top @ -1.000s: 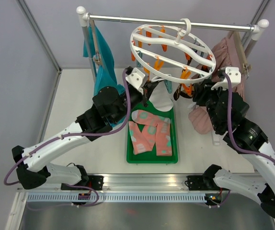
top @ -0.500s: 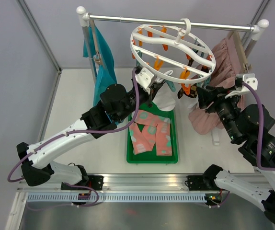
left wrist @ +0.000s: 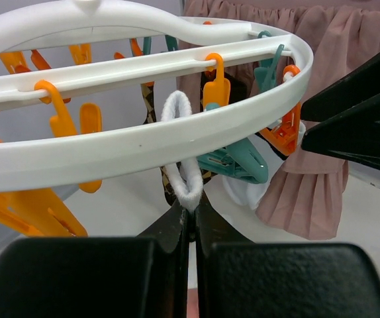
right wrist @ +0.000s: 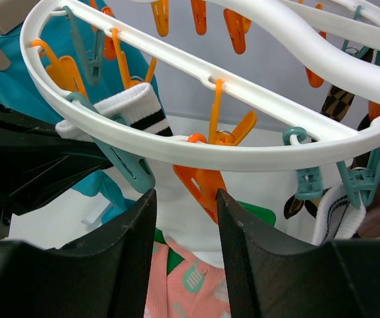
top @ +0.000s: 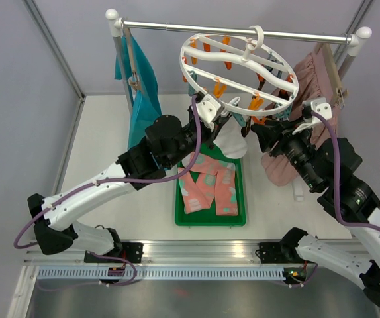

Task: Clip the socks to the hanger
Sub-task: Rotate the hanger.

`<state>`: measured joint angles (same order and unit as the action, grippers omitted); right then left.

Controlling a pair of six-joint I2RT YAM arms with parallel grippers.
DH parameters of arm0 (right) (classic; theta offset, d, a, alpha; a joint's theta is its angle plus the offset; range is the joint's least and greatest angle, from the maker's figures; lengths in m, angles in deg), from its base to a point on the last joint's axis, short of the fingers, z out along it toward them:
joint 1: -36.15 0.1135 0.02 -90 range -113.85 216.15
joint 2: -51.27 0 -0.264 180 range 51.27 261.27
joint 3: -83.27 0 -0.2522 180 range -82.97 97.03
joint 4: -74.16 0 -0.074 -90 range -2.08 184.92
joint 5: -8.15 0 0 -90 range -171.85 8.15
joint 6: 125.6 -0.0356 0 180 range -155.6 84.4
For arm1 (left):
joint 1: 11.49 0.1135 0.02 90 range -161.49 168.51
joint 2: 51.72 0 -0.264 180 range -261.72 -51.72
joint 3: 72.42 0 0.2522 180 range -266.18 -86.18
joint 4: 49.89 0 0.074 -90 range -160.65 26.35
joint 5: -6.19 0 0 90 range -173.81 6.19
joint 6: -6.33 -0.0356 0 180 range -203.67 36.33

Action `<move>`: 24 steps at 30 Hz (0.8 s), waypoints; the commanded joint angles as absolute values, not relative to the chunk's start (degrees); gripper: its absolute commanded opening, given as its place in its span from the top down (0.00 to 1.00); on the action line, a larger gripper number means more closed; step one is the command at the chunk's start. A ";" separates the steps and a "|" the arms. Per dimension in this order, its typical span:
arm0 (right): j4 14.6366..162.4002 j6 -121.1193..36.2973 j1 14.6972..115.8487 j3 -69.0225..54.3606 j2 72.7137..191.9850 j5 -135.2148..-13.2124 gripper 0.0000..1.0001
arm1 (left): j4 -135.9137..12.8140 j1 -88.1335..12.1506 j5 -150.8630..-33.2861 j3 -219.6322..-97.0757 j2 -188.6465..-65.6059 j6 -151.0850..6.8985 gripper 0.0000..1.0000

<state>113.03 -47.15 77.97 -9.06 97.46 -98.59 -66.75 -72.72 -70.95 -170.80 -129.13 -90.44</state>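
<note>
The hanger (top: 239,63), a round white ring with orange and teal clips, hangs by its hook from the rail. My left gripper (top: 222,122) is shut on a white sock (top: 228,142) just under the ring's near rim. In the left wrist view the sock's cuff (left wrist: 183,182) is pinched in my left gripper (left wrist: 191,215), right below the rim (left wrist: 143,142) and beside a teal clip (left wrist: 233,162). My right gripper (right wrist: 185,199) stands open just below an orange clip (right wrist: 206,182). The striped cuff (right wrist: 137,112) lies against a teal clip (right wrist: 127,165). Pink socks (top: 206,185) lie in the tray.
A green tray (top: 178,205) sits on the table under the ring. A teal garment (top: 143,99) hangs at the rail's left end and a pink pleated skirt (top: 309,79) at its right. An argyle sock (right wrist: 339,99) and another white sock (right wrist: 335,215) hang from clips.
My left gripper has moved right with the white sock, up to the ring's near rim. My right arm has swung left, bringing its open jaws in under the clips.
</note>
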 commanded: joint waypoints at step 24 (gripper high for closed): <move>106.56 -46.58 77.81 -11.77 98.20 -105.85 0.54 | -69.19 -73.37 -73.62 -177.59 -135.12 -94.66 0.98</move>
